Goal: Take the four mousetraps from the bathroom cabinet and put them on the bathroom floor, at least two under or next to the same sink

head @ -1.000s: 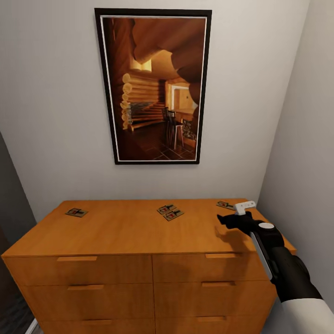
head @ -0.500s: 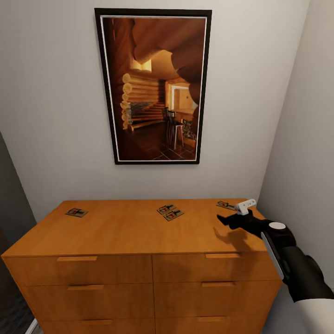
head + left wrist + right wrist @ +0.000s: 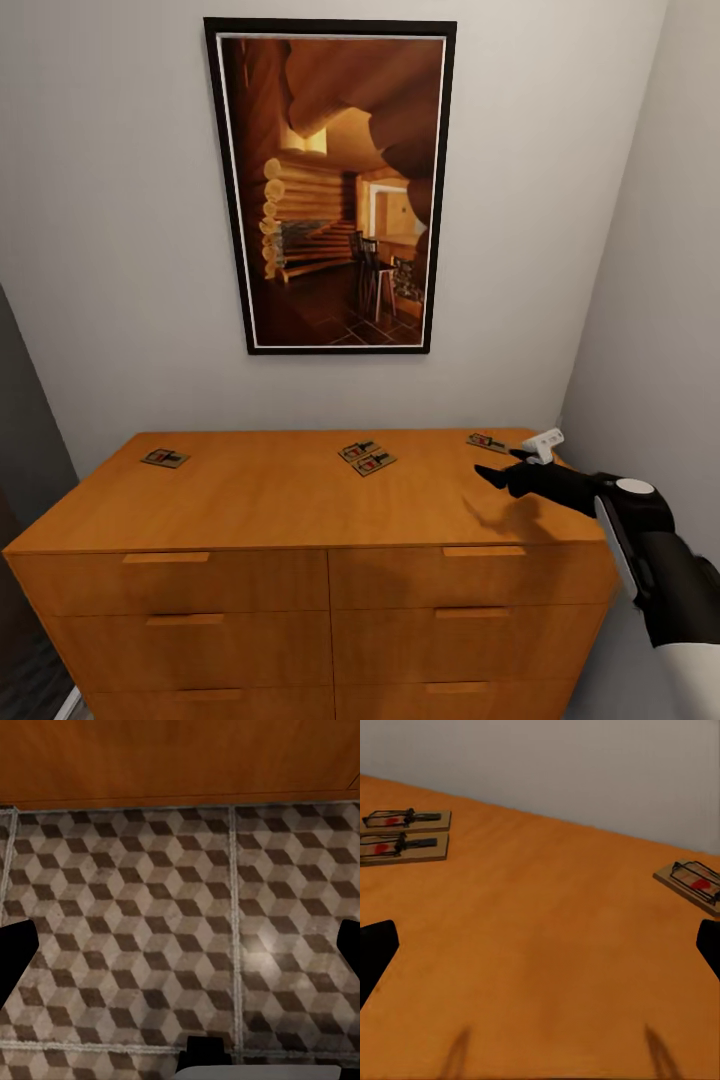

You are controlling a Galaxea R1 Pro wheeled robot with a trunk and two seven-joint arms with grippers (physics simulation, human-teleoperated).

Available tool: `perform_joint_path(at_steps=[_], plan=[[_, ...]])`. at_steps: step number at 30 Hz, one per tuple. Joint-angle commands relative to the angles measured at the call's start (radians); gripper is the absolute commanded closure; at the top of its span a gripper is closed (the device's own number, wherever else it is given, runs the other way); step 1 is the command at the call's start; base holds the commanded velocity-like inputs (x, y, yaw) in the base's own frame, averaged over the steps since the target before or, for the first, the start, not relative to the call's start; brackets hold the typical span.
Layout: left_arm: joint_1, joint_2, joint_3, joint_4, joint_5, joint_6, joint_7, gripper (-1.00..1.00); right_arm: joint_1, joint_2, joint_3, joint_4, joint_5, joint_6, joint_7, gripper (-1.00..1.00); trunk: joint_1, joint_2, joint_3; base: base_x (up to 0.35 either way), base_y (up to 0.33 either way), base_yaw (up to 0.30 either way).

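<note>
Four mousetraps lie on top of the orange-brown cabinet (image 3: 260, 495): one at the left (image 3: 165, 458), a pair side by side in the middle (image 3: 357, 450) (image 3: 375, 462), and one at the back right (image 3: 487, 441). My right gripper (image 3: 498, 464) hovers open just above the cabinet top, short of the back-right mousetrap. In the right wrist view the pair of mousetraps (image 3: 405, 832) lies on one side and the single mousetrap (image 3: 694, 881) on the other, with the open right gripper (image 3: 540, 952) empty. My left gripper (image 3: 180, 945) hangs open over the bathroom floor (image 3: 150, 937).
A large framed picture (image 3: 330, 185) hangs on the wall behind the cabinet. A side wall (image 3: 650, 300) stands close to the cabinet's right end. The cabinet's wooden base (image 3: 180, 757) borders the tiled floor in the left wrist view. Drawer handles (image 3: 165, 557) line the front.
My right arm has shifted to the right over the cabinet top. The traps have not moved.
</note>
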Motion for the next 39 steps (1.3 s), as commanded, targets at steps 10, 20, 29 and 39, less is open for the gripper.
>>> perform_joint_path(at_steps=[10,20,29,39], plan=[[0.0,0.0,0.0,-0.001,-0.001,-0.001,0.003,-1.0,-0.001,-0.013,-0.061,0.005,0.009,0.003,0.123,-1.0,0.0,-0.001,-0.001,0.0,0.0,0.0],[0.0,0.0,0.001,-0.001,-0.002,-0.001,0.003,-1.0,-0.001,-0.038,-0.063,0.038,0.035,0.003,0.136,-1.0,0.0,-0.001,-0.001,0.0,0.0,0.0],[0.0,0.004,0.002,0.001,-0.002,0.0,0.004,-1.0,-0.001,-0.039,-0.061,0.066,0.185,0.002,0.139,-1.0,0.0,-0.001,-0.001,0.0,0.0,0.0],[0.0,0.012,0.004,0.012,-0.002,-0.001,0.006,-1.0,-0.001,-0.042,-0.061,0.07,0.265,0.001,0.365,-1.0,0.0,-0.001,-0.001,0.0,0.0,0.0]])
